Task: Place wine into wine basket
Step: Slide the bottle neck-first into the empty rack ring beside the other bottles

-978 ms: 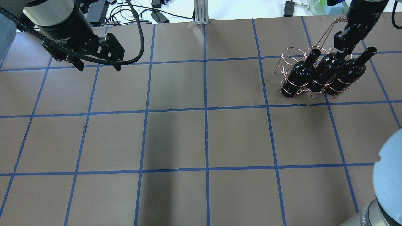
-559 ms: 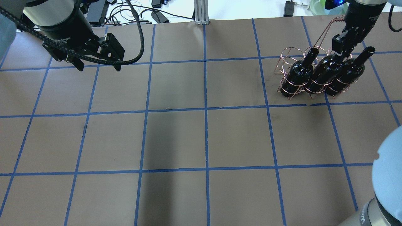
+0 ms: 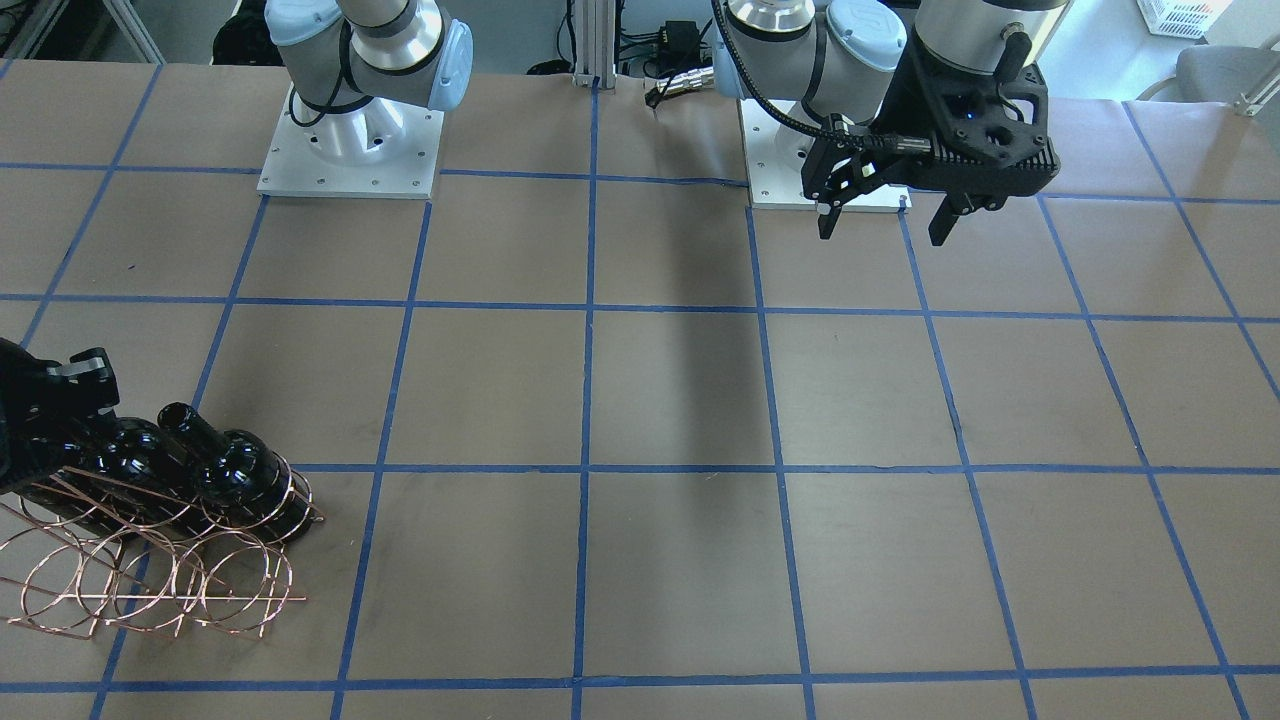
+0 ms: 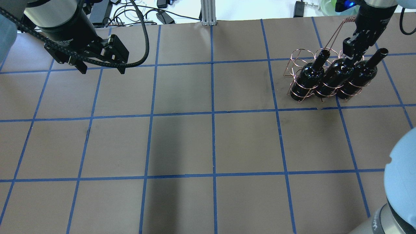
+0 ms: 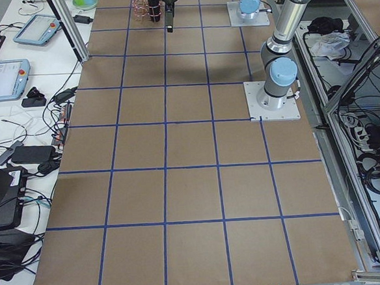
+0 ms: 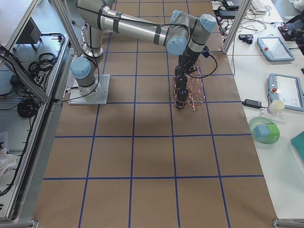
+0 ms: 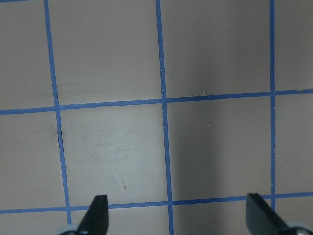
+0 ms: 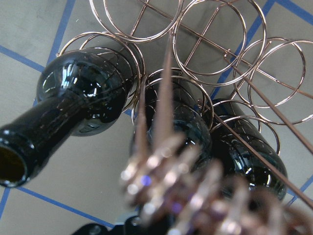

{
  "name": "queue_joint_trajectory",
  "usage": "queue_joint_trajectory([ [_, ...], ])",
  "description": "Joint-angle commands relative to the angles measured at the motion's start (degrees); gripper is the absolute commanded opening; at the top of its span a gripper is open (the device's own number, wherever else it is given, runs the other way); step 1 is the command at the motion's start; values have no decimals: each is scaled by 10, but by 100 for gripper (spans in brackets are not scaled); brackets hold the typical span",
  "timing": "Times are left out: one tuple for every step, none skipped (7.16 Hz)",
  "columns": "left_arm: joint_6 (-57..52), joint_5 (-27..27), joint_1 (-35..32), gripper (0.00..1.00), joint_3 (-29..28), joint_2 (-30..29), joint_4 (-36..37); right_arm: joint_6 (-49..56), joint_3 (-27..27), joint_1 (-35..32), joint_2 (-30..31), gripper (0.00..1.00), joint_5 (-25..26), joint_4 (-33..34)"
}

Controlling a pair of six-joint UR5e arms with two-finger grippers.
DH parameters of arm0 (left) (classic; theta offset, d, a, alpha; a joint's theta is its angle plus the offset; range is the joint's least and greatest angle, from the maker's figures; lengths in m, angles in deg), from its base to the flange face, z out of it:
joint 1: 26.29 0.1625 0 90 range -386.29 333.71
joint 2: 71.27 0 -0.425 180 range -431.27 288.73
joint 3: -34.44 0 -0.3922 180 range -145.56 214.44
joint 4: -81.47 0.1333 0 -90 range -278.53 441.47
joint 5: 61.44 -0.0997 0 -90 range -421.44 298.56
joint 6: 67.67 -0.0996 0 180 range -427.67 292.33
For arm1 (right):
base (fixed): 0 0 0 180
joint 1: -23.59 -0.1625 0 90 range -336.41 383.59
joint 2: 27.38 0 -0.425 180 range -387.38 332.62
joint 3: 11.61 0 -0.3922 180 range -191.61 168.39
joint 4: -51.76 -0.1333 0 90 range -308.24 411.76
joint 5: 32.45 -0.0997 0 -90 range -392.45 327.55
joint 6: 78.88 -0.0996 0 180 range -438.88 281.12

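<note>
The copper wire wine basket (image 4: 297,57) stands at the far right of the table and also shows in the front view (image 3: 150,590). Three near-black bottles stand in its near row. My right gripper (image 4: 352,53) is shut on the neck of the middle wine bottle (image 4: 338,73), which sits in its ring; the neck itself is hidden by the fingers. The right wrist view shows that bottle's shoulder (image 8: 176,122) behind the blurred twisted handle. My left gripper (image 4: 102,70) is open and empty, high over the far left of the table.
Two more bottles (image 4: 308,76) (image 4: 360,76) flank the held one. The basket's far row of rings is empty. The handle (image 4: 338,29) rises beside my right gripper. Cables (image 4: 162,16) and a metal post (image 4: 208,13) line the far edge.
My right gripper has moved slightly lower with the middle bottle. The basket and its bottles have shifted a little. The left arm has not moved.
</note>
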Motion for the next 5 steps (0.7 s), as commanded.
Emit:
queue_joint_trajectory([
  [0,0,0,100,0,0,0,1,7,0,-2,17,6,1],
  [0,0,0,100,0,0,0,1,9,0,-5,18,6,1],
  [0,0,0,100,0,0,0,2,10,0,-6,22,6,0],
  [0,0,0,100,0,0,0,2,10,0,-1,62,7,-1],
  [0,0,0,100,0,0,0,2,10,0,8,100,16,-3],
])
